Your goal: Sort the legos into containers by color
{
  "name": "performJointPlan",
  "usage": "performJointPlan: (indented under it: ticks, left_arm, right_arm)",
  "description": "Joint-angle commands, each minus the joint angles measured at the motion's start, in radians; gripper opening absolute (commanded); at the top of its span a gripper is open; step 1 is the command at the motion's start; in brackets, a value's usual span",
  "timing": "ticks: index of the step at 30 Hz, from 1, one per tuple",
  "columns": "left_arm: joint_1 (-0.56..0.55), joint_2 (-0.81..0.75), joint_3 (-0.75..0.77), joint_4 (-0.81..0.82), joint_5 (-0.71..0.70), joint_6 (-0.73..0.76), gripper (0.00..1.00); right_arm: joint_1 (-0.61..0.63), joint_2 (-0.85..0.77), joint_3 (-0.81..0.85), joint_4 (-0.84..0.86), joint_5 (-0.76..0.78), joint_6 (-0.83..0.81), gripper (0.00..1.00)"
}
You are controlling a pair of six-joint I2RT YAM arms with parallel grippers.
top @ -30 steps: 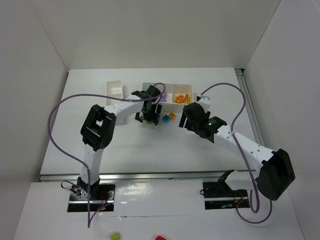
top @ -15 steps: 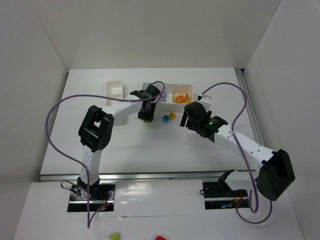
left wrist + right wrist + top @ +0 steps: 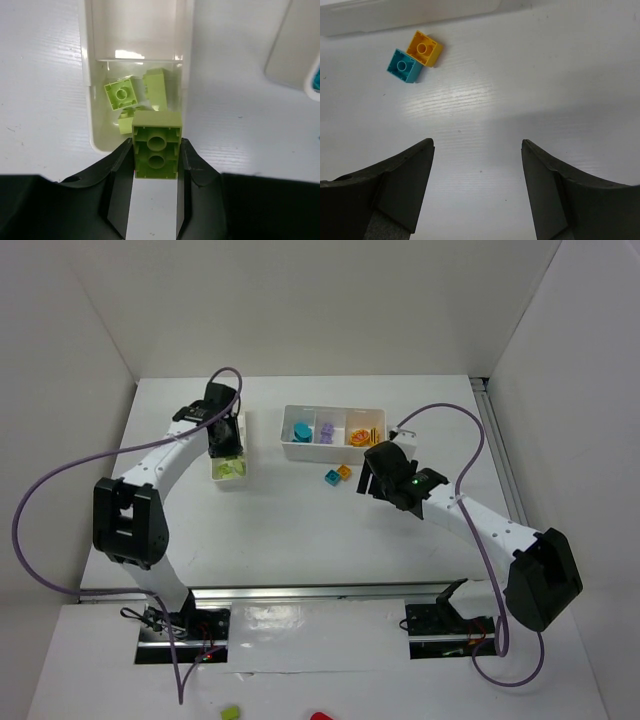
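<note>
The white table (image 3: 300, 530) carries everything. The left arm (image 3: 160, 455) reaches toward 12 o'clock and the right arm (image 3: 480, 525) stretches toward 10 o'clock from its base. The long three-compartment tray (image 3: 320, 453) sits at the far middle of the table, with teal pieces (image 3: 301, 429) in its left compartment, purple pieces (image 3: 325, 430) in the middle one and orange-yellow pieces (image 3: 364, 436) in the right one. The narrow tray (image 3: 85, 75) lies at 9 o'clock from it, close by but apart. The left gripper (image 3: 155, 150) hangs over the near end of this narrow tray, its fingers pinching a lime green brick (image 3: 156, 122) by its two sides, hollow underside toward the camera. The right gripper (image 3: 477, 145) hovers over bare table with its fingers spread wide and nothing between them. Several lime green bricks (image 3: 120, 93) lie loose in the narrow tray's near compartment, just at 12 o'clock from the held one. A teal brick (image 3: 405, 65) and an orange brick (image 3: 424, 48) rest on the table touching each other, at 6 o'clock from the long tray and at 11 o'clock from the right gripper.
</note>
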Motion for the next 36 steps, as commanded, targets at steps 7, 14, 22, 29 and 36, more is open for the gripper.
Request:
performJointPlan:
  ticks: [7, 14, 22, 29, 36]
  left_arm:
    - [0.048, 0.127, 0.009, 0.0, 0.0, -0.023, 0.67]
    - [0.005, 0.033, 0.02, -0.009, -0.001, -0.011, 1.0]
    - [-0.271, -0.016, -0.064, 0.106, 0.279, 0.132, 1.0]
    - [-0.428, 0.191, 0.024, 0.173, 0.29, 0.183, 1.0]
    - [-0.44, 0.347, 0.132, 0.184, 0.29, 0.223, 0.97]
  right_arm:
    - [-0.005, -0.024, 0.038, 0.022, 0.033, 0.003, 0.78]
    - [0.014, -0.002, 0.056, 0.047, 0.01, 0.013, 0.78]
    - [0.024, 0.062, 0.058, 0.061, 0.016, 0.046, 0.78]
    - [-0.071, -0.066, -0.015, 0.013, 0.004, 0.085, 0.78]
    - [-0.107, -0.149, -0.052, -0.036, 0.014, 0.105, 0.78]
